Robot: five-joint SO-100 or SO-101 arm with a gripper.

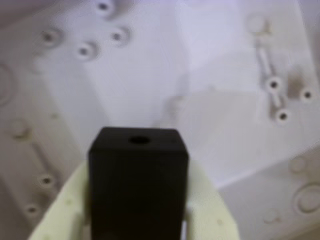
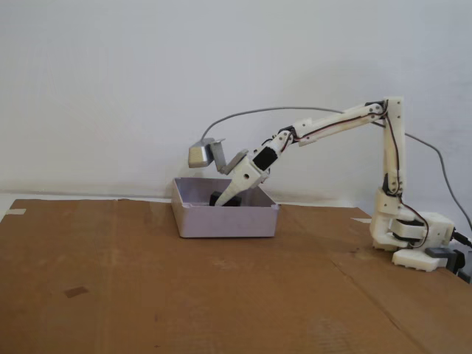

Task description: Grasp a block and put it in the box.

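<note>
Wrist view had the block (image 1: 138, 180) square in the middle, black, with a small round hole in its top face, pinched between two pale yellowish fingers (image 1: 62, 210) that hugged its left and right sides. Below it lay the box (image 1: 150, 65) floor, pale and studded with little raised posts, bare on every side of the block. Over in the fixed view the arm (image 2: 332, 125) reached leftward from its base at the right, and the gripper (image 2: 221, 198) dipped down past the box's (image 2: 225, 220) near wall, the block (image 2: 220, 198) just a dark sliver at the rim. The tip sat toward the middle, clear of both side walls. Brown cardboard (image 2: 184, 295) spread wide and flat all around the box.
</note>
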